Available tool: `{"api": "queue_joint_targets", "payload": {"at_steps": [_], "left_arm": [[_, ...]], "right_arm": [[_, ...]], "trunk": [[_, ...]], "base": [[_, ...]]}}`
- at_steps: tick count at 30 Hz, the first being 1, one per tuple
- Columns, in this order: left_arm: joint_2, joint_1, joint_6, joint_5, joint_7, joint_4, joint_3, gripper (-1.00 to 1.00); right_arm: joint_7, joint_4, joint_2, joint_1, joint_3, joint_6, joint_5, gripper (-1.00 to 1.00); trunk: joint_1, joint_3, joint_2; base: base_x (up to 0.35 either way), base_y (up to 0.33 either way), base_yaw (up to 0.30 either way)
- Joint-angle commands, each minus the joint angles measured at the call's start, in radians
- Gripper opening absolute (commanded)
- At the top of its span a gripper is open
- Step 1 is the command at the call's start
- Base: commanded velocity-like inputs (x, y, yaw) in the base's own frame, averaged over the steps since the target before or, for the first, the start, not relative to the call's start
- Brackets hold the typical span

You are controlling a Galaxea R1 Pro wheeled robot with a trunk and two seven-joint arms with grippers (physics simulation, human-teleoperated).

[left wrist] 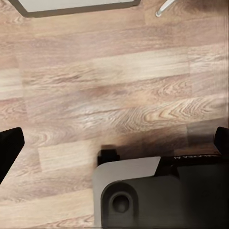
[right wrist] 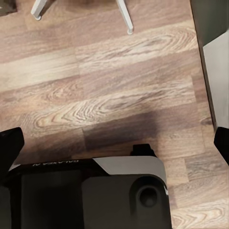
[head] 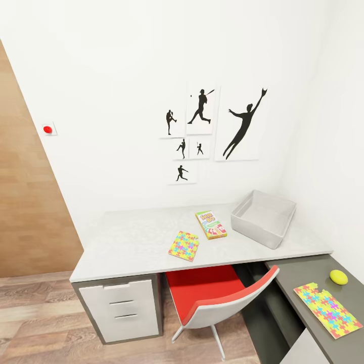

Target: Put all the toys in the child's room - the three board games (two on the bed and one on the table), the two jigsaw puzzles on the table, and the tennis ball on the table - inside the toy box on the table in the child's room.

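Observation:
In the head view a grey toy box (head: pixel 255 228) stands empty at the back right of the light desk (head: pixel 126 237). A green and yellow board game (head: pixel 211 224) lies just left of the box. One colourful jigsaw puzzle (head: pixel 184 245) lies near the desk's front edge. A second jigsaw puzzle (head: pixel 327 309) and a yellow tennis ball (head: pixel 338 276) rest on the dark side table (head: pixel 303 275) at the right. My left gripper (left wrist: pixel 114 143) and right gripper (right wrist: pixel 114 143) hang open over the wooden floor, holding nothing.
A red and white chair (head: pixel 217 298) is pushed under the desk between the drawer unit (head: pixel 121 308) and the side table. A wooden panel (head: pixel 25 202) stands at the left. My own base (left wrist: pixel 143 195) shows below both grippers.

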Motion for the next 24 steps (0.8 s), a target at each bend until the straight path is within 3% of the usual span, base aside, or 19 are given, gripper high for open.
{"api": "queue_joint_targets", "payload": {"at_steps": [1, 6, 12, 16, 17, 24], "left_arm": [[0.008, -0.002, 0.019, 0.001, -0.025, -0.003, 0.003, 1.00], [0.057, -0.022, 0.127, 0.002, -0.170, -0.039, 0.025, 1.00], [0.091, -0.035, 0.264, 0.000, -0.331, -0.150, 0.058, 1.00], [0.107, -0.037, 0.358, -0.002, -0.416, -0.241, 0.071, 1.00], [0.117, -0.038, 0.401, -0.002, -0.448, -0.286, 0.074, 1.00], [0.141, -0.040, 0.542, -0.001, -0.526, -0.439, 0.080, 1.00]], "right_arm": [[-0.003, -0.008, 0.000, 0.000, -0.001, 0.004, -0.007, 1.00], [-0.001, -0.070, 0.000, 0.004, 0.000, 0.017, -0.008, 1.00], [0.000, -0.158, 0.003, 0.010, 0.001, 0.082, -0.008, 1.00], [0.000, -0.249, 0.004, 0.010, 0.001, 0.170, -0.008, 1.00], [0.000, -0.311, 0.003, 0.010, 0.000, 0.220, -0.011, 1.00], [0.001, -0.557, 0.003, 0.007, -0.001, 0.420, -0.021, 1.00]], "trunk": [[0.001, -0.002, -0.002], [0.001, -0.002, -0.002], [0.001, -0.002, -0.002], [0.001, -0.002, -0.002], [0.001, -0.002, -0.002], [0.001, -0.002, -0.002]], "base": [[0.000, 0.000, 0.000], [0.000, 0.000, 0.000], [0.000, 0.000, 0.000], [0.000, 0.000, 0.000], [0.000, 0.000, 0.000], [0.000, 0.000, 0.000]]}}
